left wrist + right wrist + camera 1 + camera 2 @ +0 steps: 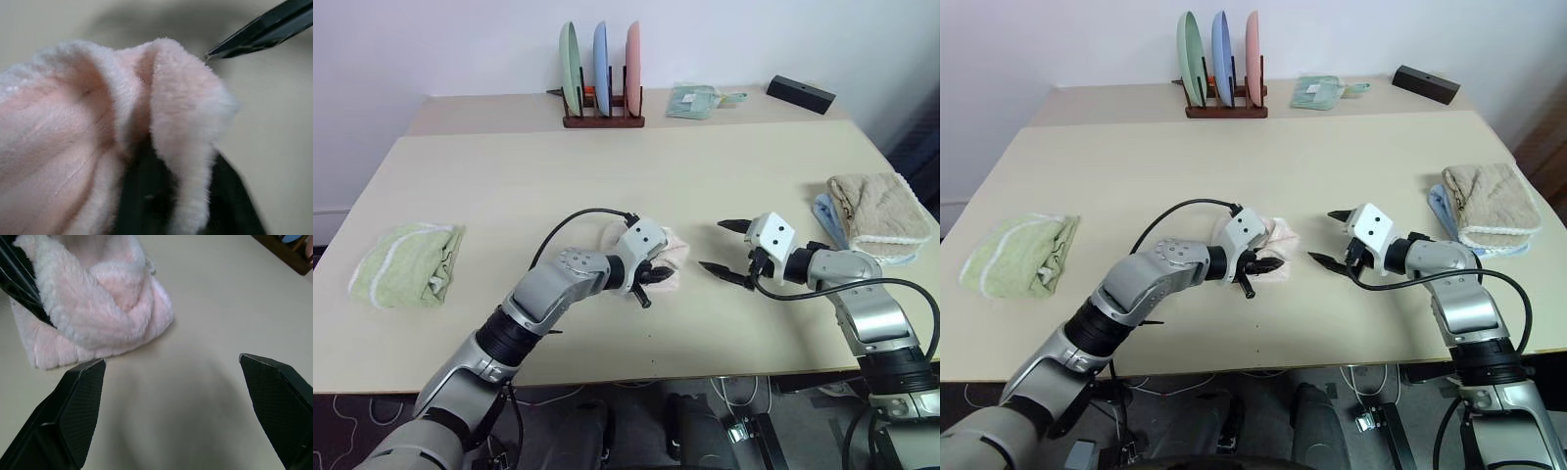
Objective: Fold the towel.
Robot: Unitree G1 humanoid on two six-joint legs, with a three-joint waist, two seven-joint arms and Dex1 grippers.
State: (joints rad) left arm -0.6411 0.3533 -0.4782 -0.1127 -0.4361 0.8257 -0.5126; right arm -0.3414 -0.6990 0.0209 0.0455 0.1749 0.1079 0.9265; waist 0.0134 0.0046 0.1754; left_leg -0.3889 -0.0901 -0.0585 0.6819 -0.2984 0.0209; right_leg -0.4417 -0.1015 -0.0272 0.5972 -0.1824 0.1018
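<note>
Towel, pale pink and bunched into a thick pad, near the middle of the table, a little toward the near edge; top fold carried over the lower layers, one rolled edge draped across the left gripper; fingers of that gripper parted a little, pink cloth lying over and between them, so whether gripping or letting go cannot be told. Just right of the towel, apart from it, right gripper with jaws wide, empty, pointing at the cloth's right edge.

Judging by this, fold being laid down; best done by lowering the carried edge flush onto the layer beneath, slipping the left fingers out sideways and low so the plush pile does not drag back with them; right gripper well placed to pin the right edge while the left withdraws; worth squaring the edges before any press.

Farther left, green towel crumpled near the table's left edge; farther right, beige towel stacked at the right edge; at the far side, plate rack.
</note>
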